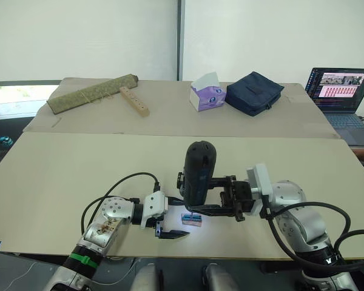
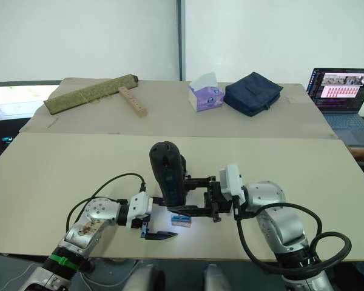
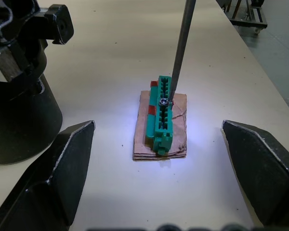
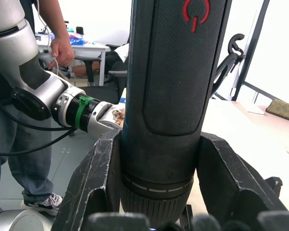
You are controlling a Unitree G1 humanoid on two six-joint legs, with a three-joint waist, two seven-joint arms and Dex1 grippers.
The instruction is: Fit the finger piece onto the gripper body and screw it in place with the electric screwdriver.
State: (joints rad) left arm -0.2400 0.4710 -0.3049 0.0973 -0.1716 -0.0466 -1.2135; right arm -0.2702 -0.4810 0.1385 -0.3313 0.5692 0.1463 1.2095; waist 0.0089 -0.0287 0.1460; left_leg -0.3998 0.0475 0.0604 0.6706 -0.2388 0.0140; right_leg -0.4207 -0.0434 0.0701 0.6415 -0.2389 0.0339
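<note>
My right gripper point(image 1: 194, 195) is shut on the electric screwdriver point(image 1: 199, 173), a thick black cylinder held upright. Its thin metal bit point(image 3: 179, 53) comes down just beside a screw in a small green block point(image 3: 163, 113), which lies on a tan pad lit by the tool's white light. My left gripper point(image 3: 159, 175) is open and low on the table, one finger on each side of the block, touching neither. Close beside the block stands a black assembly on a round dark base point(image 3: 19, 120), which looks like the gripper body. The finger piece is out of view.
On the far table lie a rolled green mat point(image 1: 92, 93), a wooden strip with holes point(image 1: 134, 100), a tissue box point(image 1: 207, 92) and a dark blue pouch point(image 1: 253, 92). A laptop point(image 1: 343, 91) is at the far right. A person point(image 4: 53, 48) stands behind my left arm. The table's front edge point(image 1: 230, 253) is close.
</note>
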